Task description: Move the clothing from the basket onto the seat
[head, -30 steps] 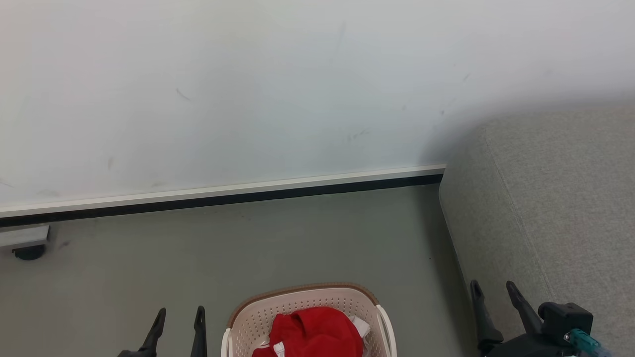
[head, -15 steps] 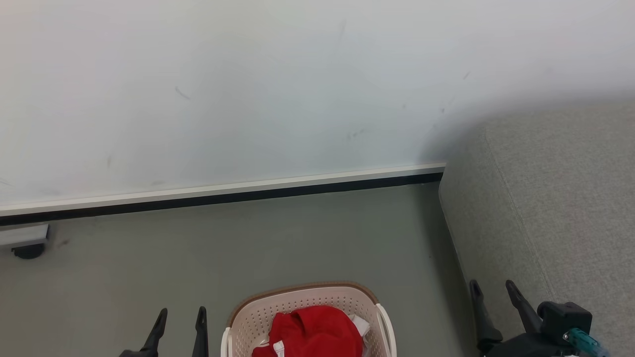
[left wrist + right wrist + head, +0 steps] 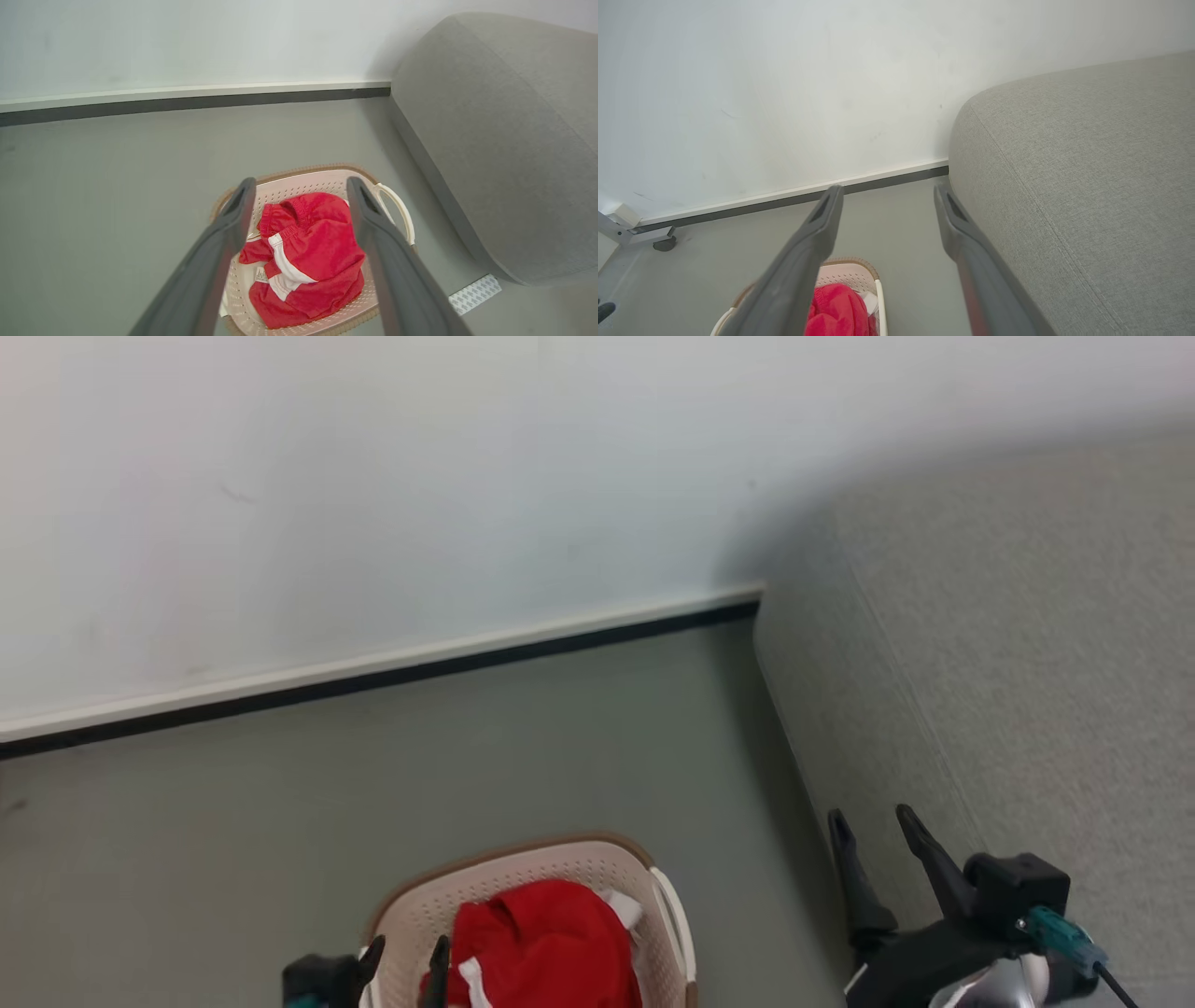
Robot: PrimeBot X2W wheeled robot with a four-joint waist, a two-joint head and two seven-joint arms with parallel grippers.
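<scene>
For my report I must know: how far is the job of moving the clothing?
Done: nothing yet; no garment lies on the visible seat. In hand: the open, empty left gripper points at the clothing in the basket. Left: grasping, lifting, placing everything; the right gripper is open.

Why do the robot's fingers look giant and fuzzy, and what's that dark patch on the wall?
Left wrist view: the left end effector is close to the wide lens, so it looms soft-edged; the clothing looks sharper. Right wrist view: same for the right end effector. Head view: the patch is the seat's shadow on the wall.
</scene>
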